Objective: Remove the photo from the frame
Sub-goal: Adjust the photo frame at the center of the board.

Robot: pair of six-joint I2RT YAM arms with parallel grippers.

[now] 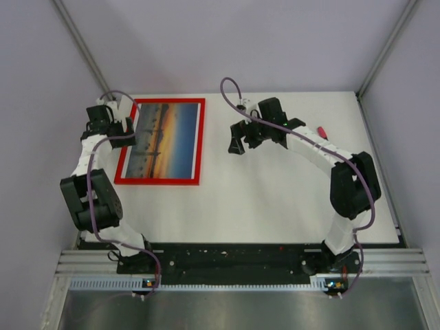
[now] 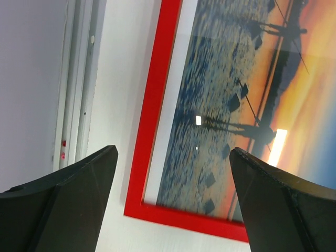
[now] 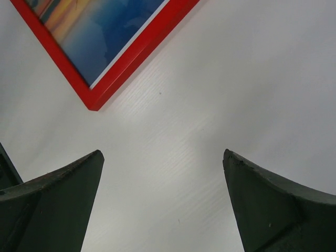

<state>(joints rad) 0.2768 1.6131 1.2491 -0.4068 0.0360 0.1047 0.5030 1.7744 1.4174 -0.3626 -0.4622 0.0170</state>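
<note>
Clearly photo [image 1: 165,137] sits in frame [image 1: 157,181] (face up); left gripper [image 2: 173,152] gapes.

Item one, the frame [image 1: 157,181]: thin, bright red, rectangular. It lies flat and face up on the far-left part of the table [image 1: 275,199], slightly skewed.

Item two, the photo [image 1: 165,139]: orange-and-blue sunset over water, dark silhouettes, thin white border. It sits inside the frame, enclosed on all four sides.

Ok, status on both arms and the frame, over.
Left gripper open above left edge of frame. Right gripper open above bare table. Photo in frame, face up. Nothing blocking.
</note>
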